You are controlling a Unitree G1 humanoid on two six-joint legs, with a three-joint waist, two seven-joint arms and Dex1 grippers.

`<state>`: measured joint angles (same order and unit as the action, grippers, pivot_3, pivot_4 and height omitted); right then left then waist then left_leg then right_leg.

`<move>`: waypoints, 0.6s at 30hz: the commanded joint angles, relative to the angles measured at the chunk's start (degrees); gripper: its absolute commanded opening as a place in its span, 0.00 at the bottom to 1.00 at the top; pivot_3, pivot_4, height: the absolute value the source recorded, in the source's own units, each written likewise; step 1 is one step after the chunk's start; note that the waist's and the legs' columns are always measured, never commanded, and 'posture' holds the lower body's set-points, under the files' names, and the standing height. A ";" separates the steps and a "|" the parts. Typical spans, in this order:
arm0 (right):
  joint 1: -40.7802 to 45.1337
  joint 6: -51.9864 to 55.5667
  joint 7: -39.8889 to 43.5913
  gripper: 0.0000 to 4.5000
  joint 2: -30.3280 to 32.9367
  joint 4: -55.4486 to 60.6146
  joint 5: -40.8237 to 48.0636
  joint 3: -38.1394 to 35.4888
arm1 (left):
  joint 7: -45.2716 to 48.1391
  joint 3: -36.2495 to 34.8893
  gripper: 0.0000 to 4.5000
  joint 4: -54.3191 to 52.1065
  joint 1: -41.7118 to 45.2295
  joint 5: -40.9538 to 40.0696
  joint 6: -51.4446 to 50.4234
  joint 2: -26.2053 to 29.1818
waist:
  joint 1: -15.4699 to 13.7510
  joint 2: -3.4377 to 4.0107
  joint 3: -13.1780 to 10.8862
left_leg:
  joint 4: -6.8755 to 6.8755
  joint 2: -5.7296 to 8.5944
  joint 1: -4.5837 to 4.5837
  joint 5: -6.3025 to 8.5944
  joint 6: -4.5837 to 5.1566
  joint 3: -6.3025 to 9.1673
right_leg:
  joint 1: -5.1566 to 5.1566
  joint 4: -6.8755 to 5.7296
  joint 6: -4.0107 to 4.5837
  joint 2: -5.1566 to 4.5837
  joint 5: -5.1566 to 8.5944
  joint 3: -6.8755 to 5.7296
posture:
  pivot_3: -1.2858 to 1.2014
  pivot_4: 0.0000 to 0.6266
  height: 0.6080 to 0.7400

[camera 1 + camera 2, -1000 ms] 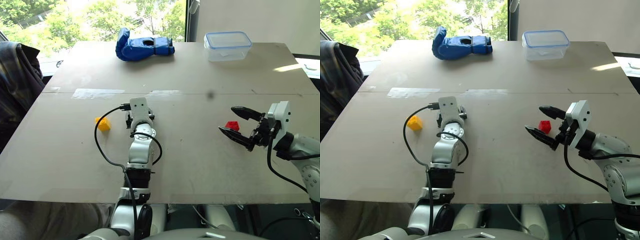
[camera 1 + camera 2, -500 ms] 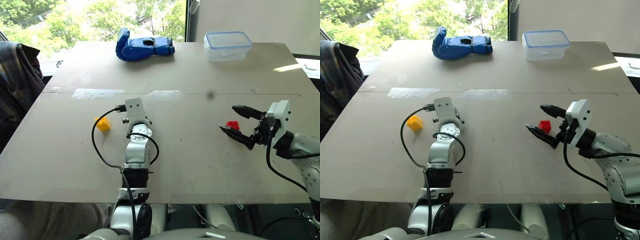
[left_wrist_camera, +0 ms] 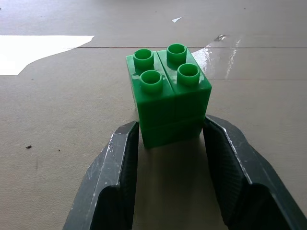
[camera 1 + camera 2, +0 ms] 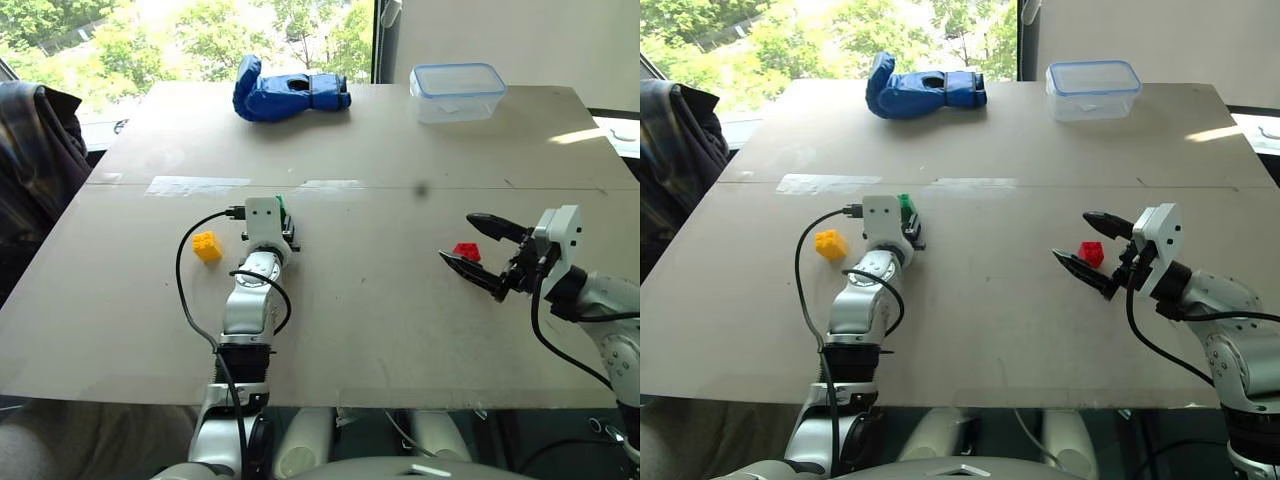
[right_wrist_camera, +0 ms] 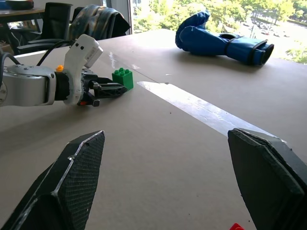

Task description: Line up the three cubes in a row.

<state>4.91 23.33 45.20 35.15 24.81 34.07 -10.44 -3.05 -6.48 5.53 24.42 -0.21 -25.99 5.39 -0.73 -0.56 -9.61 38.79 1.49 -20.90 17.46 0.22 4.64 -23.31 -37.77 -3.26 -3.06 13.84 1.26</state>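
Three cubes on the table. Green cube squeezed between the left gripper fingers, sitting flat on the table. Yellow cube just beside that arm. Red cube near the right gripper, jaws wide apart, holding nothing.

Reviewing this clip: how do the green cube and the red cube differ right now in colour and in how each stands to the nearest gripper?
The green cube is green; the red cube is red. The green cube is clamped between the left gripper's closed fingers, while the red cube lies free on the table, seen between the right gripper's wide-open fingers and untouched by them. The green one sits left of centre, the red one to the right. Both rest on the table.
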 commanded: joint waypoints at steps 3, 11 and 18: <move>0.10 -1.50 -0.40 0.94 0.16 1.45 0.11 -1.33 | 0.67 -0.72 0.47 1.06 1.10 -0.63 2.53 0.73 | 0.06 0.00 0.00 | 0.00 0.00 0.01 0.00 0.00 -0.01 | 0.00 -0.01 0.00 0.01 0.00 0.01 | 0.52 0.24 1.00; 1.02 -1.66 0.20 0.94 0.68 0.45 -0.16 -1.07 | 0.05 -1.28 0.26 3.52 1.27 -0.25 3.77 1.15 | 0.03 0.00 0.00 | 0.00 0.00 0.00 0.00 0.00 0.00 | 0.00 -0.01 0.00 0.00 0.00 0.00 | 0.52 0.24 1.00; 1.31 -2.05 0.66 0.94 0.66 -0.11 -0.52 -0.87 | 0.38 -1.04 0.26 3.19 0.70 -0.39 4.15 1.60 | 0.06 0.00 0.00 | 0.00 0.00 0.02 0.00 0.00 -0.01 | 0.00 -0.03 0.00 0.01 0.00 0.01 | 0.52 0.24 1.00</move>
<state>5.44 22.29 45.71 35.33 23.67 33.34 -10.44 -2.74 -7.31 9.30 25.23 -0.71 -22.62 6.36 -0.66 -0.56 -9.61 38.79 1.49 -20.88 17.46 0.22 4.63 -23.31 -37.80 -3.26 -3.05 13.84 1.28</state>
